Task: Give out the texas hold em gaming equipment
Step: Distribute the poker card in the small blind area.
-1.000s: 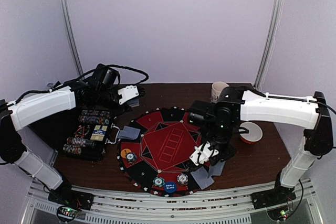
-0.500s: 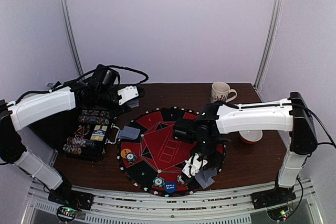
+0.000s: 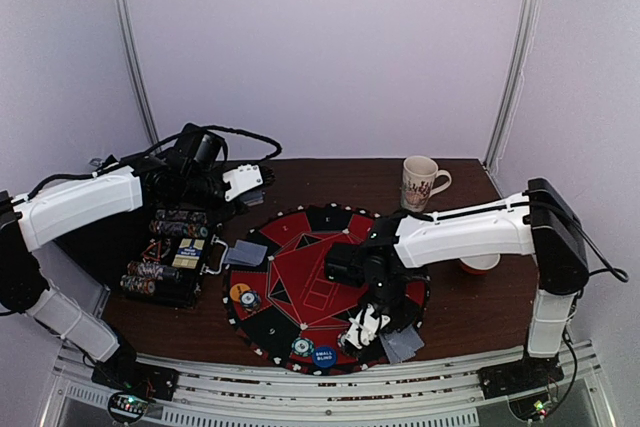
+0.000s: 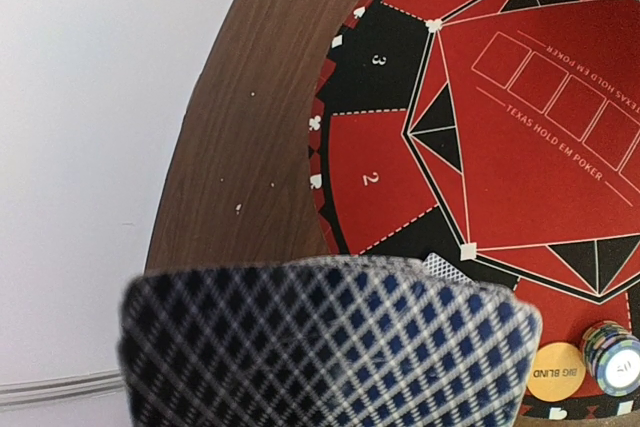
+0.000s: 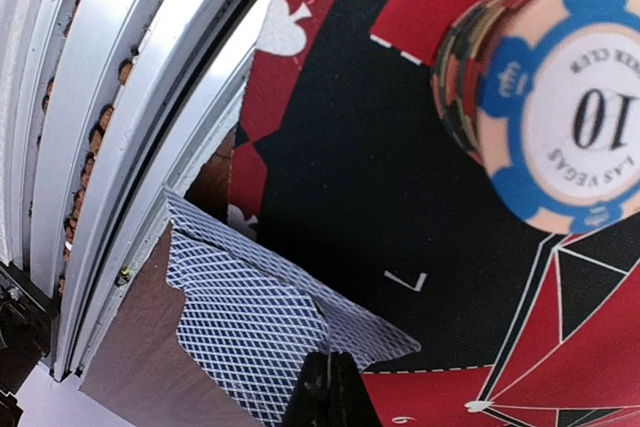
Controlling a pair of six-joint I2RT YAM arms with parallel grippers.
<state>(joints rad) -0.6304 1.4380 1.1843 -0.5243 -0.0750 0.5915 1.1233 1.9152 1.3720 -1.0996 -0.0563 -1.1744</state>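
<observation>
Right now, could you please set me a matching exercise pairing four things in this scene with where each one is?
Things:
1. mug
2. small blind button
3. deck
4. bowl

Places:
A. in the left gripper
B. right of the mat
C. beyond the mat's far edge
D. on the mat's near edge

Pairs: 1-C, 2-D, 3-A, 4-B

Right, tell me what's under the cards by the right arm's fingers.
The cards straddle the mat's edge, partly on the wooden table. Anything else beneath them is covered.
</observation>
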